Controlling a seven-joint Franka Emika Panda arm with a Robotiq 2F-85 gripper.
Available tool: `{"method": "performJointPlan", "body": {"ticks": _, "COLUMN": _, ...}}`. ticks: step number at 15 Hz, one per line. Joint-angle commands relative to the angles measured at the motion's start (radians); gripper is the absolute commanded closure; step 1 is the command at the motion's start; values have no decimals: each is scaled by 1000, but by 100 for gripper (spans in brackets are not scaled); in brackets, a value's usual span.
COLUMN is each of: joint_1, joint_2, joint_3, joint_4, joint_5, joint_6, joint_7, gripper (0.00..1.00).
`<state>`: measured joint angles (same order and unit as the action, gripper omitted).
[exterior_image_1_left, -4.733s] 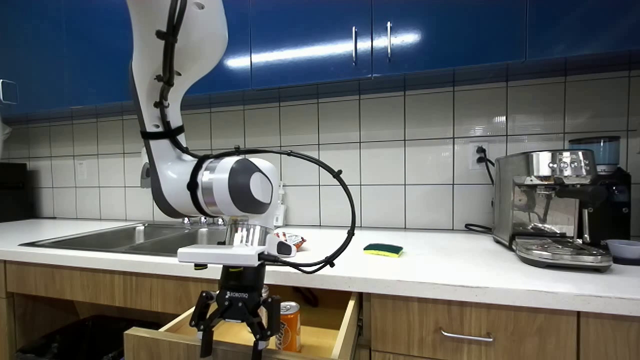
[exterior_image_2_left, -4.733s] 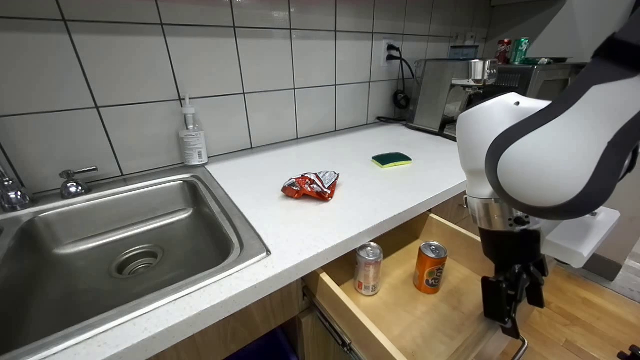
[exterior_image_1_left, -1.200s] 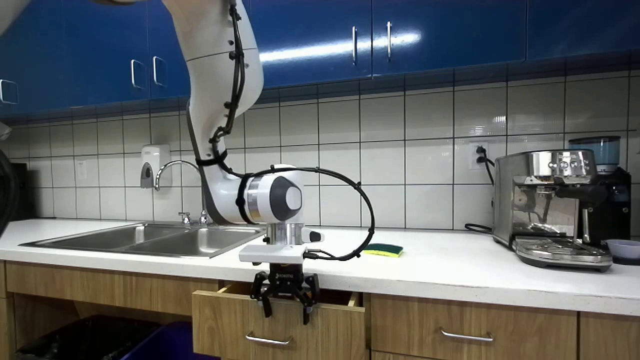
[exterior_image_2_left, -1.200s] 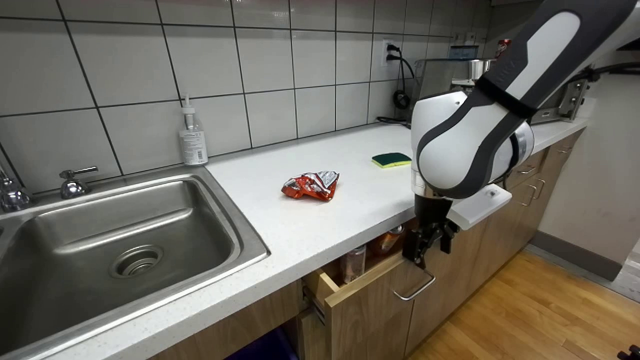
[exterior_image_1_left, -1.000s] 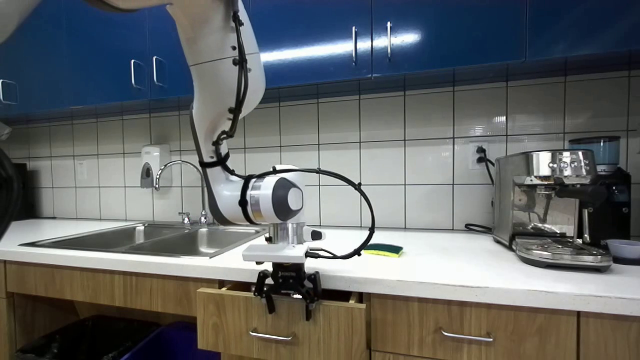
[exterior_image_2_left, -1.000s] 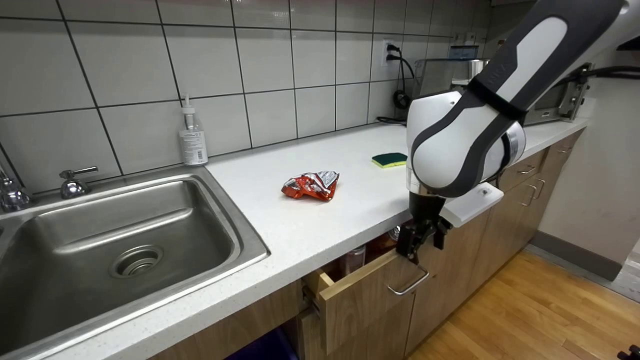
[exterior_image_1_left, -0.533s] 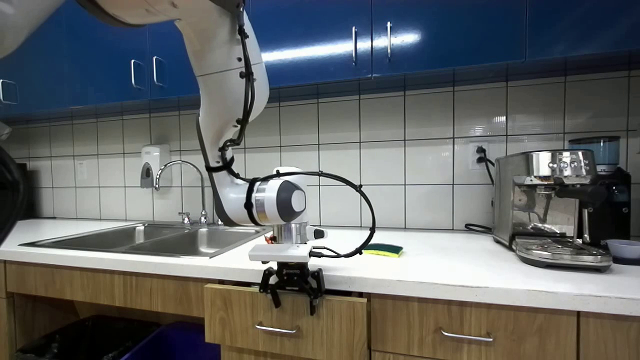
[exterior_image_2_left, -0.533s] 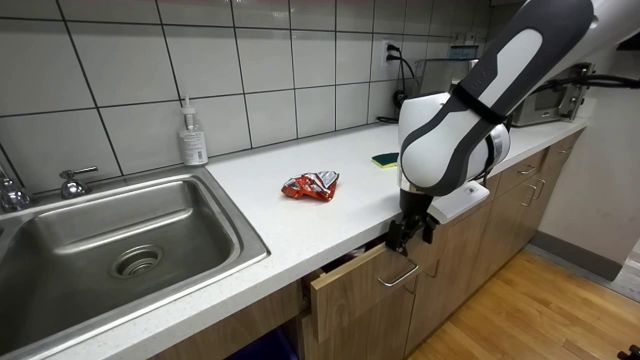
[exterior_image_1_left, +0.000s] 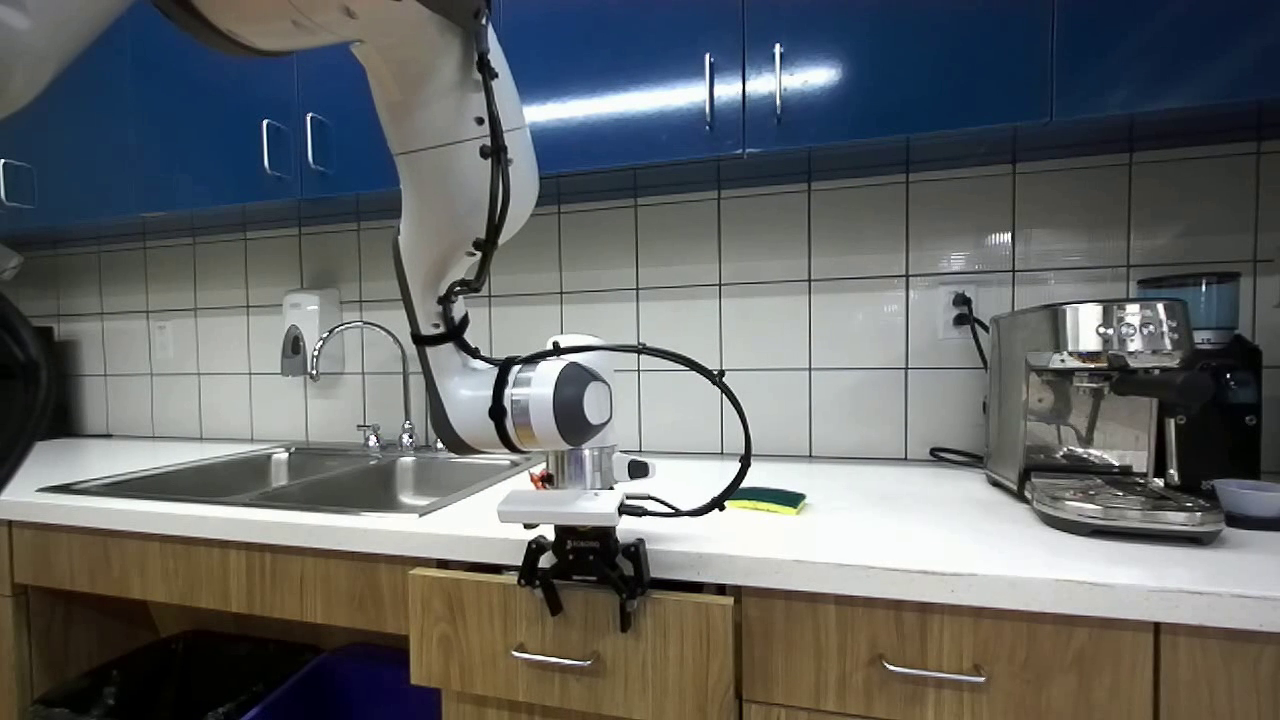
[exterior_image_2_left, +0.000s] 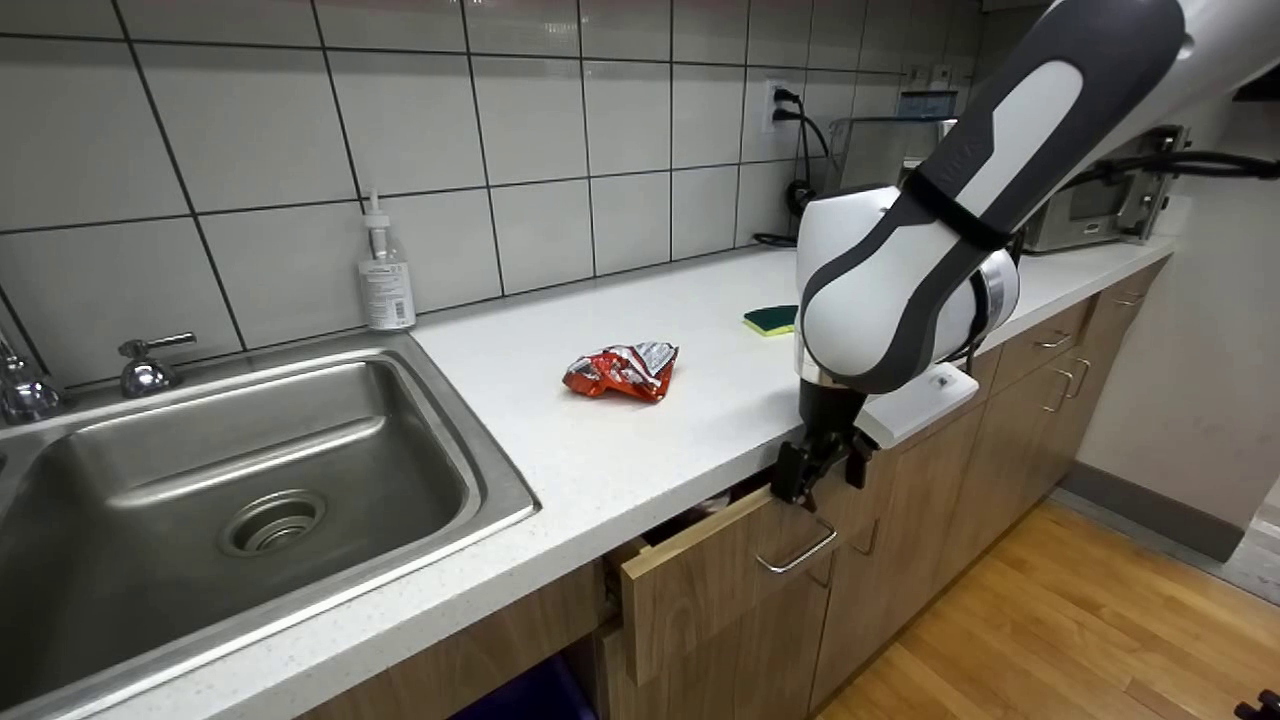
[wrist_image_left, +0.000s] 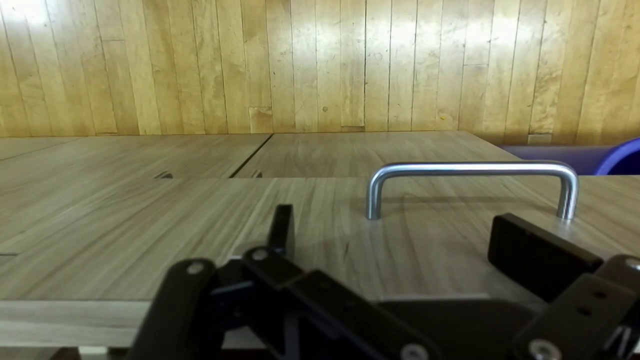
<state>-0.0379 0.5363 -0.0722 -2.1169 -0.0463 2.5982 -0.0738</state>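
Wrist view: two black fingers (wrist_image_left: 542, 257) reach out over the pale wood front of a drawer (wrist_image_left: 150, 240). They are spread well apart, with nothing gripped between them. A metal bar handle (wrist_image_left: 470, 169) stands out from the drawer front below the fingertips, not held. Plank floor (wrist_image_left: 320, 65) lies far beneath. Whether either tip presses on the wood cannot be told.

In an exterior view, the fingers hang before the drawer's upper edge, directly above the handle. A white surface (exterior_image_1_left: 880, 530) runs just behind and above them. On it, behind the fingers and off to one side, lies a green and yellow sponge (exterior_image_1_left: 767, 503); a coffee machine (exterior_image_1_left: 1090, 400) is farther that way.

In an exterior view, the drawer is slightly ajar, a dark gap showing just behind the fingers. On the surface beyond them rests a crumpled red and silver packet (exterior_image_2_left: 622, 372), then, farther off, a steel sink (exterior_image_2_left: 482, 450).

Judging from this pose, moving inward could knock the upper part of the fingers against the surface's edge, since they sit so near it. Pressing with one tip alone could skew the drawer until it jams. Dipping lower could snag the handle between the spread fingers.
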Motion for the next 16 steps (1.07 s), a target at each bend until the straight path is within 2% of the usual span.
{"method": "performJointPlan", "body": {"ticks": 1, "joint_1": -5, "joint_2": 31, "joint_3": 15, "joint_4": 52, "joint_5": -1, "joint_6": 33, "joint_7": 11, "gripper": 0}}
{"method": "performJointPlan", "body": {"ticks": 7, "joint_1": 12, "joint_2": -31, "joint_3": 13, "joint_4": -34, "joint_5": -18, "joint_6": 79, "joint_7": 12, "gripper": 0}}
{"method": "performJointPlan", "body": {"ticks": 16, "joint_1": 56, "joint_2": -166, "joint_3": -6, "joint_4": -226, "joint_5": -44, "joint_6": 278, "joint_7": 22, "gripper": 0}}
